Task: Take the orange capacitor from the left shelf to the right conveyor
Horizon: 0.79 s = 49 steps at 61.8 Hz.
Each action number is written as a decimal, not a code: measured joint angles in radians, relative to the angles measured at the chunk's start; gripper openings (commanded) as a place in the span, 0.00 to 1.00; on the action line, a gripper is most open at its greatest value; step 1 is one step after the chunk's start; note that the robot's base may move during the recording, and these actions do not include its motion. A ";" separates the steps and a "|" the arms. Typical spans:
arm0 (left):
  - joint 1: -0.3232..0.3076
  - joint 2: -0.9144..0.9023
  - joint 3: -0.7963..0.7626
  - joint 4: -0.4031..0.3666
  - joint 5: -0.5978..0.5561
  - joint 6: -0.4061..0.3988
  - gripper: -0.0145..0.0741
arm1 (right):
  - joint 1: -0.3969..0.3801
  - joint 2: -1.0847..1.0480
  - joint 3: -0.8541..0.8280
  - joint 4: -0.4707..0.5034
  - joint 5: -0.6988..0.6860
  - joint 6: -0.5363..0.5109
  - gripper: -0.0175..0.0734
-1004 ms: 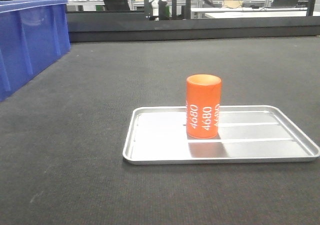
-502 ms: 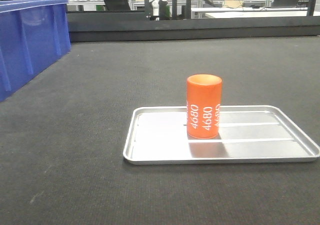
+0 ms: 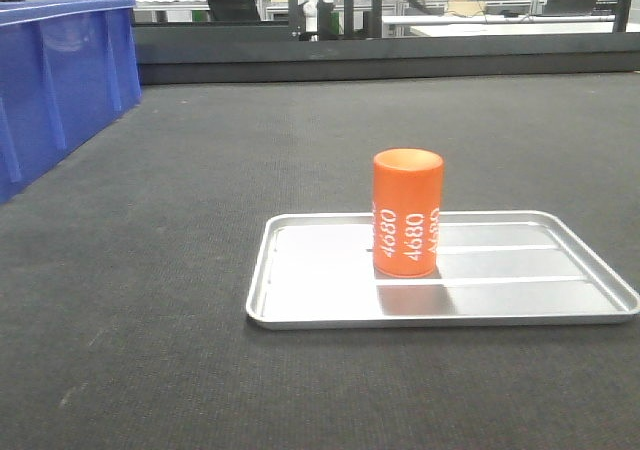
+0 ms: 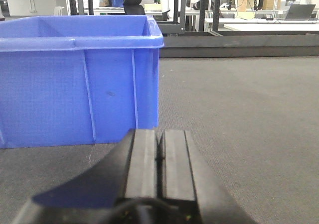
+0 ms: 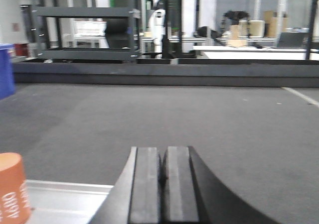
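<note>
Nothing changed across the last second: same belt, same tray, same cylinder, no arm entering the front view. Probably the placing already done, or a pause.

Filling most of the front view: right conveyor point(image 3: 200, 170), a wide dark grey belt with a fine, matte, carpet-like grain; called "desk" here only in the sense of carrying everything. No red frame visible, and no left shelf either.

At the upper left: blue bin point(image 3: 55, 80), moulded glossy plastic with vertical ribs and a rolled rim, seen again large at the left of the left wrist view.

At the lower right: silver tray point(image 3: 300, 305), flat, shallow, rounded corners, mirror-bright with two faint ridges.

Standing upright on the tray's left-centre: orange capacitor point(image 3: 407, 213), smooth bright cylinder, white "4680" running vertically; only an edge showing at the lower left of the right wrist view.

Left gripper point(image 4: 159, 154): black ribbed pads pressed together, holding nothing. Right gripper point(image 5: 162, 171): likewise closed and empty, hovering just beside the capacitor.
</note>
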 measured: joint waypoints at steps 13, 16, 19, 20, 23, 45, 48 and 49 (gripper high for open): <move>0.000 0.000 0.000 0.000 0.000 0.000 0.05 | -0.032 -0.002 0.000 0.055 0.000 -0.013 0.25; 0.000 0.000 0.000 0.000 0.000 0.000 0.05 | -0.048 -0.002 0.000 0.060 -0.002 -0.013 0.25; 0.000 0.000 0.000 0.000 0.000 0.000 0.05 | -0.063 -0.002 0.000 0.063 -0.002 -0.013 0.25; 0.000 0.000 0.000 0.000 0.000 0.000 0.05 | -0.067 -0.002 0.000 0.065 -0.002 -0.013 0.25; 0.000 0.000 0.000 0.000 0.000 0.000 0.05 | -0.071 -0.002 0.000 0.066 -0.002 -0.013 0.25; 0.000 0.000 0.000 0.000 0.000 0.000 0.05 | -0.072 -0.002 0.000 0.065 -0.028 -0.015 0.25; 0.000 0.000 0.000 0.000 0.000 0.000 0.05 | -0.072 -0.002 0.000 0.065 -0.030 -0.015 0.25; 0.000 0.000 0.000 0.000 0.000 0.000 0.05 | -0.072 -0.002 0.000 0.065 -0.030 -0.015 0.25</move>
